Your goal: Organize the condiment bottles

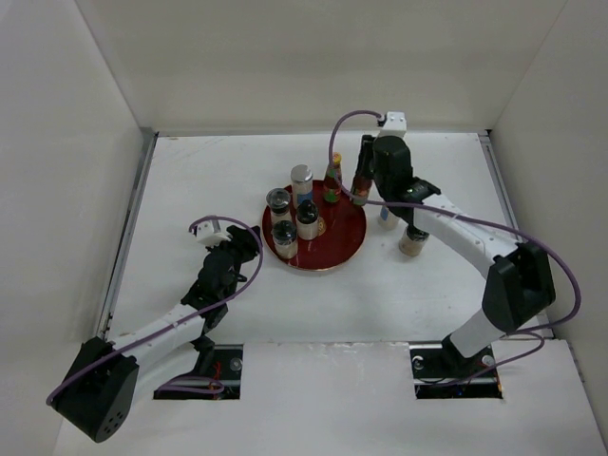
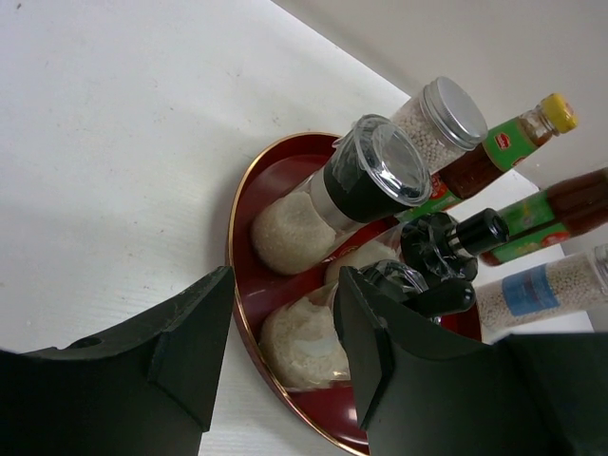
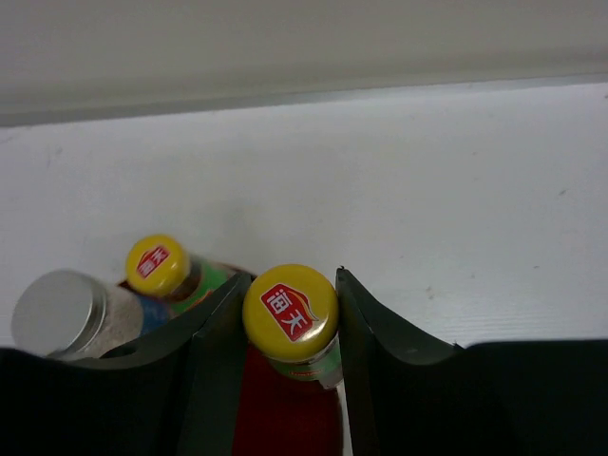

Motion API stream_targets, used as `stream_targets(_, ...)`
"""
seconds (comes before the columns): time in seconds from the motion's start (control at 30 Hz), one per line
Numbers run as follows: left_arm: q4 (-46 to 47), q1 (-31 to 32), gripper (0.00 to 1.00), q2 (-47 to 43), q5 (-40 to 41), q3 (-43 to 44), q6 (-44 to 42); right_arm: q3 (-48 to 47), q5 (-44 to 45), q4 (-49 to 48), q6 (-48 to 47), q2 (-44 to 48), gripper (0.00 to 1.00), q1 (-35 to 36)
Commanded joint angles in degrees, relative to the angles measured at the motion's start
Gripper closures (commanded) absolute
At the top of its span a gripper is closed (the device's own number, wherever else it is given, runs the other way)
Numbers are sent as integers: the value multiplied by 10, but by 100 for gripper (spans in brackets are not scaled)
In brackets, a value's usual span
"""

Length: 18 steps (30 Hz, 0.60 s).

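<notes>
On the white table [image 1: 190,180], the round red tray [image 1: 337,249] groups the condiment bottles [image 1: 283,217]. Two pale jars [image 1: 411,242] stand outside it, on the right. Our right gripper [image 3: 292,283] clamps a slim red, yellow-capped sauce bottle [image 3: 290,313] upright at the tray's far-right rim, presumably for placing. Our left gripper [image 2: 285,285] hovers near-left of the tray, jaws apart and empty.
</notes>
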<state>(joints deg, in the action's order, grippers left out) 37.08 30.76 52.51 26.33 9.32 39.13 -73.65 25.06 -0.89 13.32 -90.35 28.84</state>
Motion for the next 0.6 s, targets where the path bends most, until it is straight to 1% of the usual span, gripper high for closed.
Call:
stream_targets(0.0, 30, 0, 54, -18, 0, -7, 4, 5, 2, -94, 14, 38, 72, 27)
stream_targets(0.27, 30, 1, 54, -13, -1, -6, 6, 23, 1, -103, 32, 11, 72, 78)
stream_targets(0.57, 34, -7, 54, -15, -3, -11, 9, -5, 0, -108, 31, -36, 71, 112)
